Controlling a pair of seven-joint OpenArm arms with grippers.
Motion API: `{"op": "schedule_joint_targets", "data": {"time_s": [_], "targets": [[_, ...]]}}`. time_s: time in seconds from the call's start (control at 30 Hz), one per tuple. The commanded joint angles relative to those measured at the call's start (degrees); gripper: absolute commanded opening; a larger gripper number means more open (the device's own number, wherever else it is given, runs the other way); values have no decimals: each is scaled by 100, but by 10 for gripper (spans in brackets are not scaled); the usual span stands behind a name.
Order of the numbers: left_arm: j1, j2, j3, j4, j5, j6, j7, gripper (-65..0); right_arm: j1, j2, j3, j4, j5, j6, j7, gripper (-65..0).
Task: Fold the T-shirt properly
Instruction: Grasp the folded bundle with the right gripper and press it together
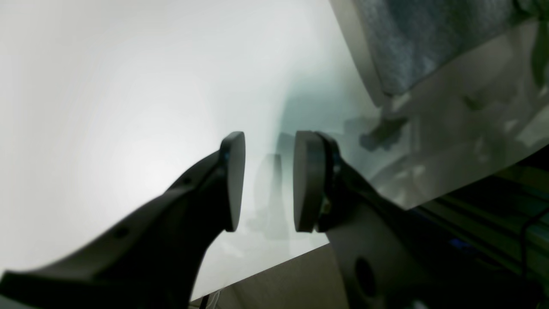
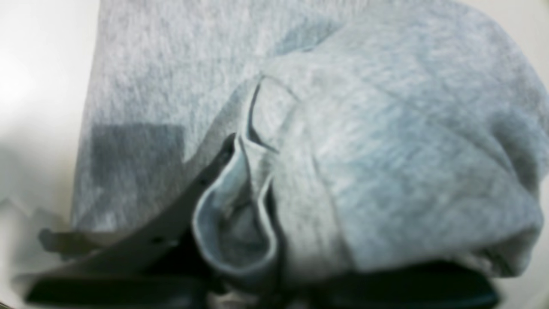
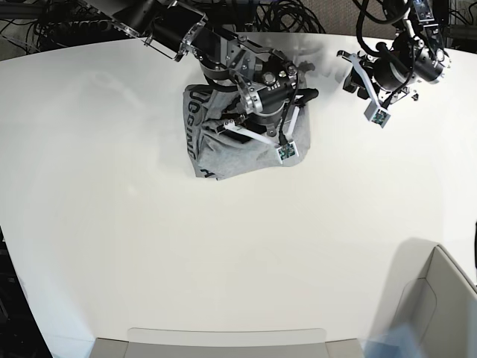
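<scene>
1. The T-shirt (image 3: pixel 238 145) lies bunched near the far edge of the white table (image 3: pixel 223 261), under the right arm, with black lettering showing along its left edge in the base view.
2. The right gripper (image 2: pixel 253 189) is held well above the table, with raised cloth at its fingers; in the right wrist view a rolled hem loops around one finger (image 2: pixel 188 206) and grey fabric fills the space between the jaws. Whether it pinches that fold or is letting it go, I cannot tell.
3. The left gripper (image 1: pixel 268 180) hovers over bare table well to the side of the shirt, its two pads (image 1: pixel 235 180) set narrowly apart with nothing between them.
4. To do this step well, in my judgement: lay the carried fold flat rather than dropping it in a heap, and slip the looped hem off the finger before lifting, or the cloth will drag up with it.
5. The idle left gripper would help by pinning or squaring the opposite edge, since the bundle looks lumpy and not yet rectangular.
6. Count: one T-shirt, two grippers, one table.
</scene>
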Motion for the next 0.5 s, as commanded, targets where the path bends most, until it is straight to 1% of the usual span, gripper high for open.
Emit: {"op": "schedule_joint_targets", "data": {"time_s": [0.0,0.07,0.13,0.2,0.23,0.33,0.47], "targets": [[-1,-48,-3,91,-70,-8,-55,-462,149,-96,-117,11,-48,-38,-63,-512],[-1,-48,-3,91,-70,-8,-55,-462,246,-104,-355,-103,-48,-38,-63,-432],[-1,-48,-3,91,-70,-8,-55,-462,343,-113,-583,-139,-48,-38,-63,-377],[-1,-48,-3,91,-70,-8,-55,-462,475,-113,-952,-139,-48,-38,-76,-334],[-1,-48,-3,91,-70,-8,-55,-462,545,-113,-1146,-139,-48,-38,-76,-321],[-1,-48,-3,91,-70,-8,-55,-462,782,-131,-1612,-227,-48,-30,-76,-316],[113,-39,-3,91,-70,-8,-55,-462,1204,-403,-2183,-956,-48,-30,-71,-316]]}}
